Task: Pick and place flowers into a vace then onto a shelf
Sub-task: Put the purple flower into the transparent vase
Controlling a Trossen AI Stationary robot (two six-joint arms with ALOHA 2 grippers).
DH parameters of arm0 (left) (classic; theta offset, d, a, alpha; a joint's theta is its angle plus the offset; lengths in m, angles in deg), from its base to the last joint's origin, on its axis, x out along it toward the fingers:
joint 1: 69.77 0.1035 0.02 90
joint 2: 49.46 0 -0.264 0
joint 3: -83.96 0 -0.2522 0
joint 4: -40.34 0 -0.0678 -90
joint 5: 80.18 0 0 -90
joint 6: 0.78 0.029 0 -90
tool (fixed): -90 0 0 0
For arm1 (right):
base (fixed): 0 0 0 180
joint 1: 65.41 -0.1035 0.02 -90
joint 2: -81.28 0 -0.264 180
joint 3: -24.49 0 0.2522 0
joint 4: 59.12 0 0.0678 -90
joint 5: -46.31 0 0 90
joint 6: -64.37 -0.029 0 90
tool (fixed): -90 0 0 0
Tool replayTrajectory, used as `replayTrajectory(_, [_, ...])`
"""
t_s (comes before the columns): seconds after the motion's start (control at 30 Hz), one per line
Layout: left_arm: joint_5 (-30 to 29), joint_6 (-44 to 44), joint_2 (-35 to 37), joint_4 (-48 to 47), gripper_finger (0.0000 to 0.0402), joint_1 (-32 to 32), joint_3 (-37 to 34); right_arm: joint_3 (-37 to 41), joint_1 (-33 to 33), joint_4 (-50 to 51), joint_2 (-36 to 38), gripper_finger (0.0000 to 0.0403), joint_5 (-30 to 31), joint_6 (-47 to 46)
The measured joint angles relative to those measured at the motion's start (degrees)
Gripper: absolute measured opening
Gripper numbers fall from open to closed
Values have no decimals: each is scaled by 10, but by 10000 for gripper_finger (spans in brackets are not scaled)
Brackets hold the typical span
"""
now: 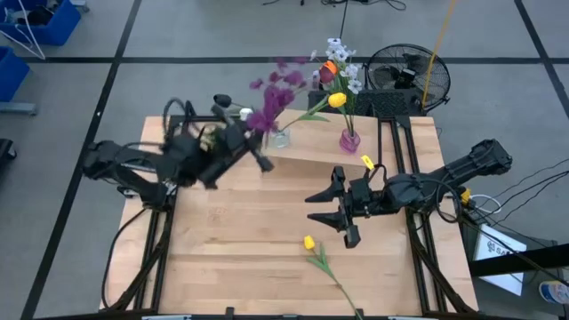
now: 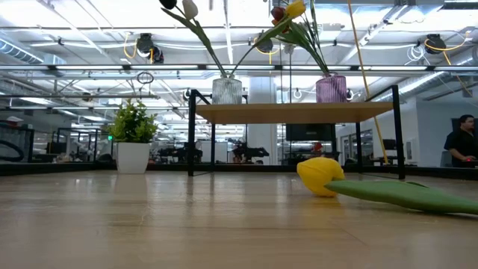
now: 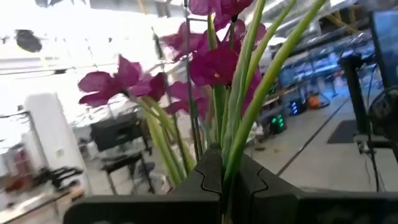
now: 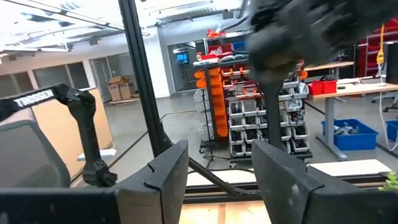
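The left gripper [image 1: 258, 160] is closed on a bunch of purple flowers [image 1: 276, 89]. It holds the green stems [image 3: 249, 112] between its dark fingers [image 3: 205, 180], beside the clear glass vase [image 1: 279, 137] at the left end of the shelf [image 1: 311, 147]. The magenta heads extend past the gripper over the shelf's far edge.

The right gripper [image 1: 336, 212] has its jaws partly open and holds nothing. It sits above the tabletop [image 1: 240, 249] in front of the shelf. A loose yellow tulip [image 1: 311, 244] lies on the table just in front of this gripper, not touching it, with its stem running toward the near table edge.

The low view shows neither gripper. It shows the shelf raised on thin black legs, carrying the clear vase [image 2: 227, 90] and a pink glass vase [image 2: 331, 88], both already holding stems. It also shows a small potted plant [image 2: 133, 142] at the far left and the tulip head [image 2: 321, 176] resting on the wood. In the high view the pink vase [image 1: 349, 140] holds orange and white heads.

The tabletop centre and near left are open.
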Motion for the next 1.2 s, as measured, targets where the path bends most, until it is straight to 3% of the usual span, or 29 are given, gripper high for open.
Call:
replayTrajectory(0.17, [-62,3,-42,53,3,-68,1,0,0,0,0,171,0,22])
replayTrajectory(0.37, [-163,78,-138,85,3,-73,0,0,1,0,0,171,0,29])
replayTrajectory(0.47, [-119,159,-170,170,3,-53,-1,0,1,2,0,171,0,25])
replayTrajectory(0.57, [-63,145,-186,291,3,-17,0,0,1,7,0,171,0,10])
replayTrajectory(0.63, [-72,137,-189,325,3,5,0,0,1,7,0,171,-1,-2])
replayTrajectory(0.7, [-84,129,-189,326,3,22,0,0,-1,7,0,171,-1,-18])
replayTrajectory(0.83, [-39,135,-190,344,3,46,0,0,-7,14,0,171,-1,-29])
replayTrajectory(1.0, [-78,140,-199,344,3,72,0,0,-12,22,0,171,-1,-29])
replayTrajectory(1.2, [-70,150,-207,338,3,89,1,0,-14,25,0,171,-1,-29])
